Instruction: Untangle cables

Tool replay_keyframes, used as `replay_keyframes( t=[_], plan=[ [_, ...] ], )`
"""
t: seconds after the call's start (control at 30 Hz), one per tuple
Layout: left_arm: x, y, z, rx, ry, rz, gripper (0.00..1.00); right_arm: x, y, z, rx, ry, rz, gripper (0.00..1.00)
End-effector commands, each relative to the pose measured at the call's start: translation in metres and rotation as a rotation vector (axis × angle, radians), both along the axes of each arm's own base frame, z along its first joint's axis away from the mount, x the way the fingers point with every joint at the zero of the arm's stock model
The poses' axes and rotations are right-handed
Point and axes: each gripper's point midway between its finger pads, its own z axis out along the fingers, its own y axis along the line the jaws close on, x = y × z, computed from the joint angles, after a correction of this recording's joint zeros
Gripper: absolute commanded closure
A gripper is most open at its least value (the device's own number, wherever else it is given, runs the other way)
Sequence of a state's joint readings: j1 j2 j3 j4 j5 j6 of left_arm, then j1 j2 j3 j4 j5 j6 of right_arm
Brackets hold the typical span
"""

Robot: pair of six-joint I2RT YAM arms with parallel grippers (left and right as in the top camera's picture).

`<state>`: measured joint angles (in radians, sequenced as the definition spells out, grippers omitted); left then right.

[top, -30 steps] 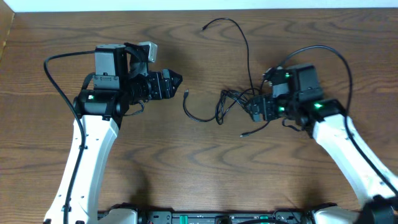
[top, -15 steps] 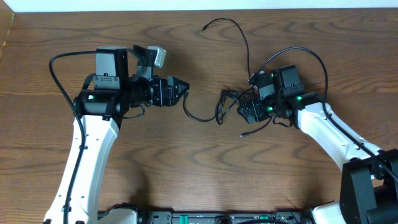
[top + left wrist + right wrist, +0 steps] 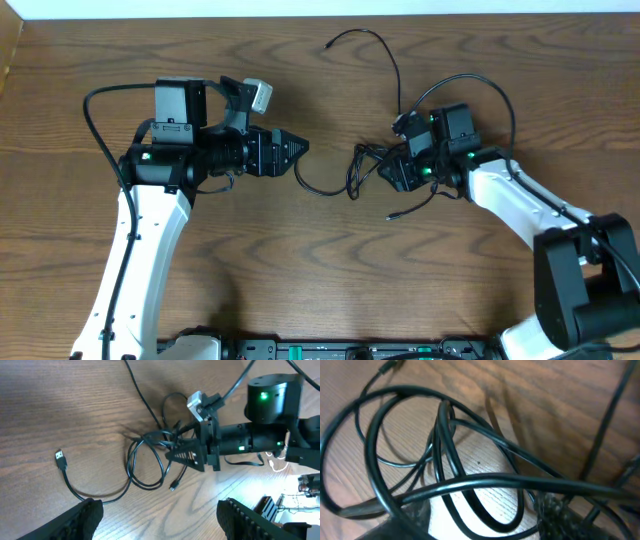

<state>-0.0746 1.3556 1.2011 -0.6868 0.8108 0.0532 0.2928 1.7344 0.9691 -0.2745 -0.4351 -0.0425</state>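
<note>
Thin black cables point(image 3: 362, 163) lie knotted on the wooden table between the arms. One strand runs up to a far end point(image 3: 330, 43). A loose loop ends in a silver plug point(image 3: 301, 150), and a small plug point(image 3: 392, 215) lies below the knot. My right gripper point(image 3: 384, 172) is pushed into the right side of the tangle. In the right wrist view several cable loops point(image 3: 450, 460) cross between its fingers point(image 3: 555, 510), which stand apart. My left gripper point(image 3: 300, 148) is open and empty just left of the silver plug point(image 3: 60, 457), facing the tangle point(image 3: 150, 455).
Thick black wires point(image 3: 470, 85) fixed to the right arm arch above the knot. The left arm's own wire point(image 3: 95, 120) loops on the left. The table's far edge point(image 3: 320, 14) runs along the top, and equipment sits at its near edge point(image 3: 350, 350).
My right gripper has slid left into the tangle and its jaws have narrowed round the strands. My left gripper has moved right, up to the loose plug end.
</note>
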Motion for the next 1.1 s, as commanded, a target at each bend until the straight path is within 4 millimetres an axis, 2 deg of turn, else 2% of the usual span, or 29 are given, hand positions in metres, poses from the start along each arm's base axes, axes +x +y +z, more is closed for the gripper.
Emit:
replay_keyframes(
  t=[0.0, 0.03, 0.2, 0.37, 0.57, 0.67, 0.83, 0.9, 1.07],
  plan=[
    [-0.005, -0.002, 0.001, -0.010, -0.001, -0.019, 0.22, -0.006, 0.008, -0.006, 0.021, 0.027, 0.024, 0.93],
    [-0.006, -0.002, 0.000, -0.010, 0.002, -0.019, 0.22, -0.007, 0.009, -0.006, 0.023, 0.030, 0.020, 0.99],
    [-0.014, -0.009, -0.003, -0.004, 0.020, -0.050, 0.21, 0.003, 0.018, 0.016, 0.074, 0.026, -0.007, 0.99],
    [-0.023, -0.026, -0.003, 0.004, 0.009, -0.117, 0.21, 0.014, 0.031, 0.068, 0.130, 0.012, 0.026, 0.99],
    [-0.019, -0.041, 0.000, 0.003, -0.047, -0.166, 0.21, 0.016, 0.033, 0.111, 0.112, 0.029, 0.046, 0.99],
    [-0.011, -0.045, -0.004, 0.005, -0.071, -0.182, 0.21, 0.014, 0.032, 0.124, 0.108, 0.028, 0.052, 0.99],
    [0.006, -0.050, -0.025, 0.001, -0.043, -0.188, 0.21, 0.009, 0.031, 0.140, 0.115, 0.006, 0.055, 0.99],
    [0.008, -0.058, -0.031, -0.048, -0.022, -0.224, 0.21, 0.007, 0.030, 0.147, 0.120, -0.009, 0.056, 0.99],
    [0.003, -0.083, -0.030, -0.237, -0.019, -0.387, 0.21, 0.004, 0.028, 0.162, 0.130, -0.048, 0.055, 0.99]
  ],
)
